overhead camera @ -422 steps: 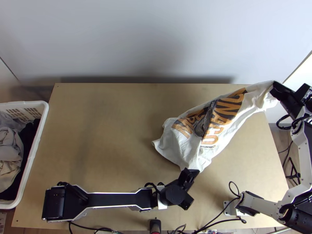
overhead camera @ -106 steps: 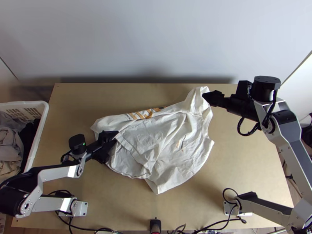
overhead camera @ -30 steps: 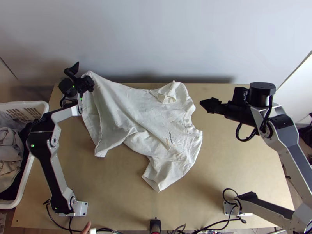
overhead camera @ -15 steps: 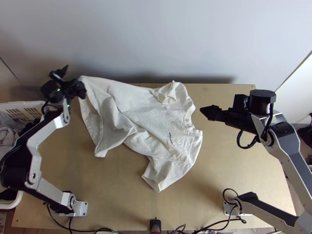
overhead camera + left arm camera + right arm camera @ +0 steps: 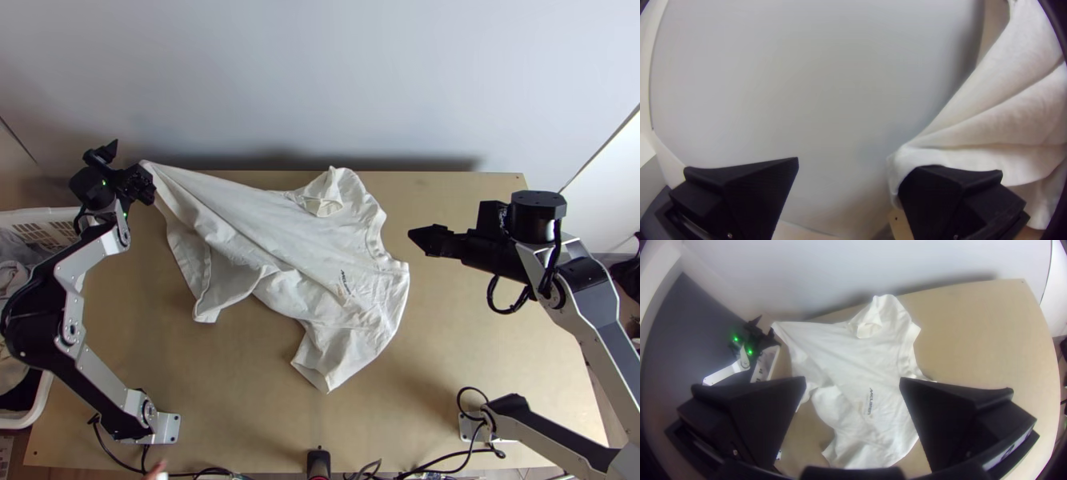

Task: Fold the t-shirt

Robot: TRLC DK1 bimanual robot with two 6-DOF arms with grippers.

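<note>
At the table's far left corner my left gripper [image 5: 128, 170] stands open, with a corner of the white t-shirt [image 5: 320, 264] caught on one finger. In the left wrist view, the t-shirt [image 5: 1013, 102] wraps around one finger of my left gripper [image 5: 852, 171]; the other finger is bare. From that corner the shirt stretches taut towards its sleeves and collar, small chest print up, its hem edge loosely folded and wrinkled. Right of the collar, my right gripper [image 5: 418, 238] is held apart from the cloth. In the right wrist view, my right gripper [image 5: 853, 381] is open over the t-shirt [image 5: 849, 360].
A white basket [image 5: 40, 400] holding clothes stands at the table's left, partly under the left arm. Bare wood of the table [image 5: 496, 352] lies right of the shirt. A pale wall [image 5: 320, 80] rises behind. A person's hand [image 5: 156, 470] shows at the near edge.
My left gripper has travelled from near the middle of the table's near side to its far left corner, drawing the shirt's corner along. The collar and upper sleeve have shifted slightly left. The right arm has let go of the shirt and moved in from the far right corner.
</note>
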